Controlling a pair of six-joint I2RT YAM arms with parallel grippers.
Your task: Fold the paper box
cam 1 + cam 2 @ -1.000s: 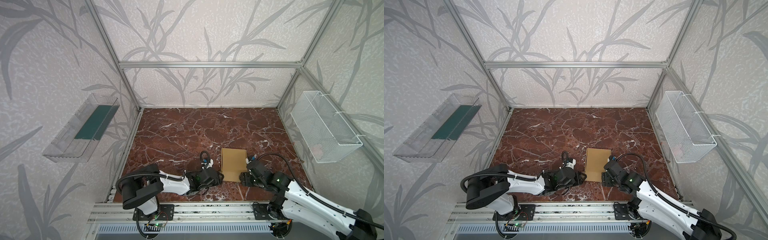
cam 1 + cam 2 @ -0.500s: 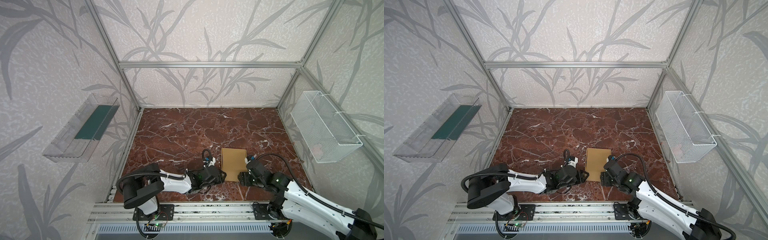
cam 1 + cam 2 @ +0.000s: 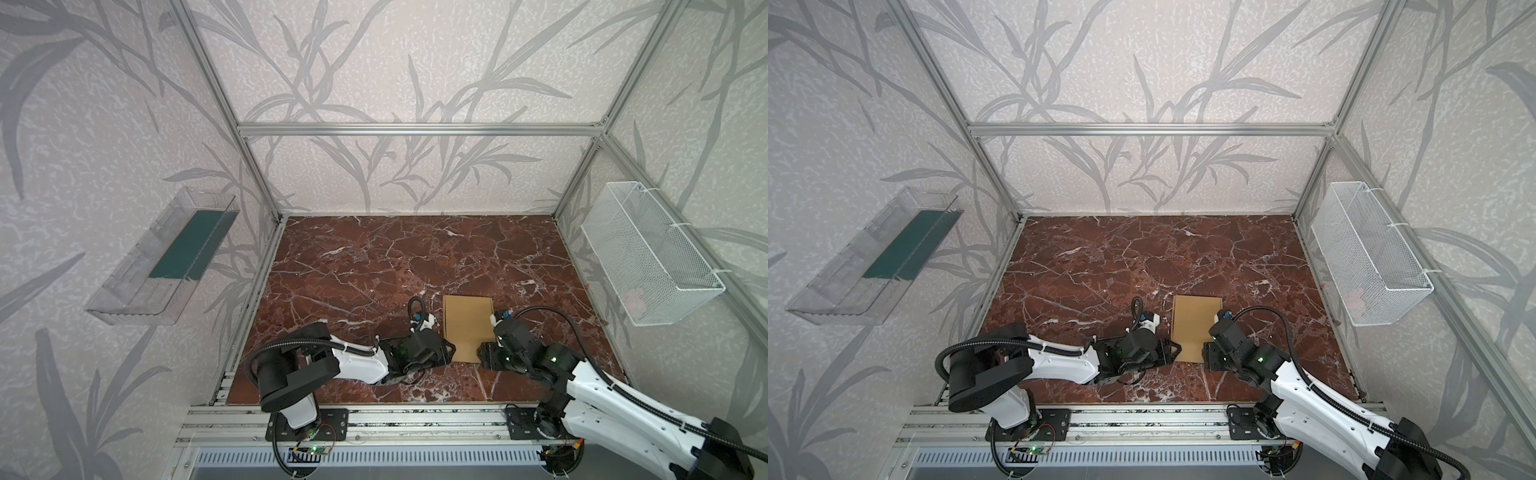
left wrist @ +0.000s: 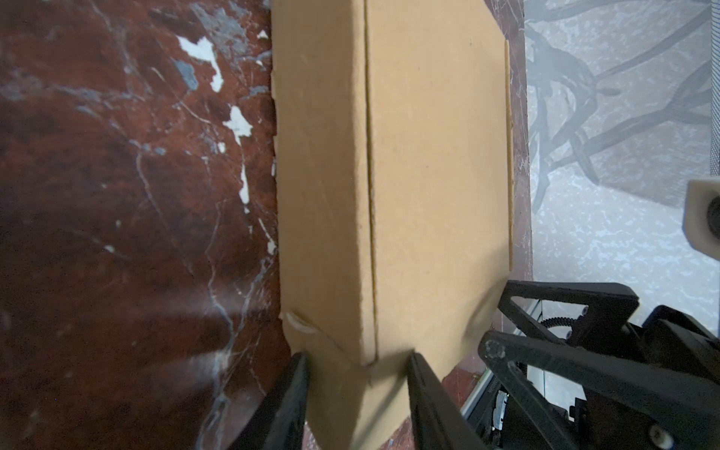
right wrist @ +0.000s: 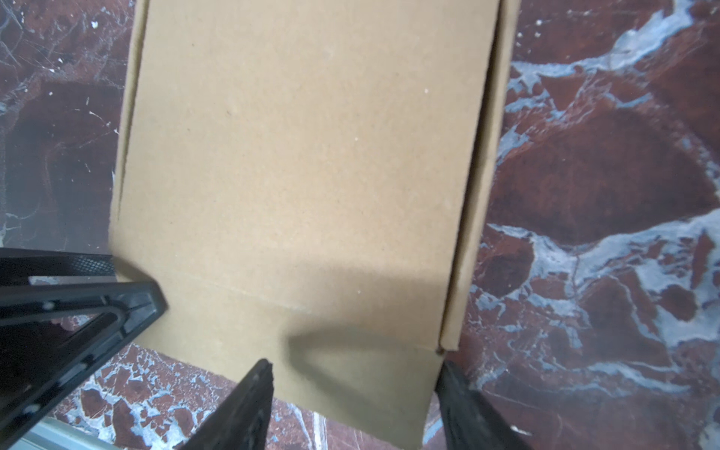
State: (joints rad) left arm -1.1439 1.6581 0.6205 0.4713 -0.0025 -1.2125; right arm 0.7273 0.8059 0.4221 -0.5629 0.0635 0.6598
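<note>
**Two grippers at the box's near end**

A red-brown marble floor (image 3: 374,266) lies inside leaf-patterned walls, with a clear tray (image 3: 166,257) on the left wall and a wire basket (image 3: 648,257) on the right. In both top views the box (image 3: 467,324) (image 3: 1196,324) rests flat near the front edge, lid down, with a flap jutting from its near end. The left gripper (image 4: 360,374) grasps the box's near left corner, and cardboard fills the gap between its fingers (image 4: 296,393). The right gripper (image 5: 354,370) sits astride the flap's right corner. Its jaws are parted, one finger over the cardboard and the other at the edge.
</note>
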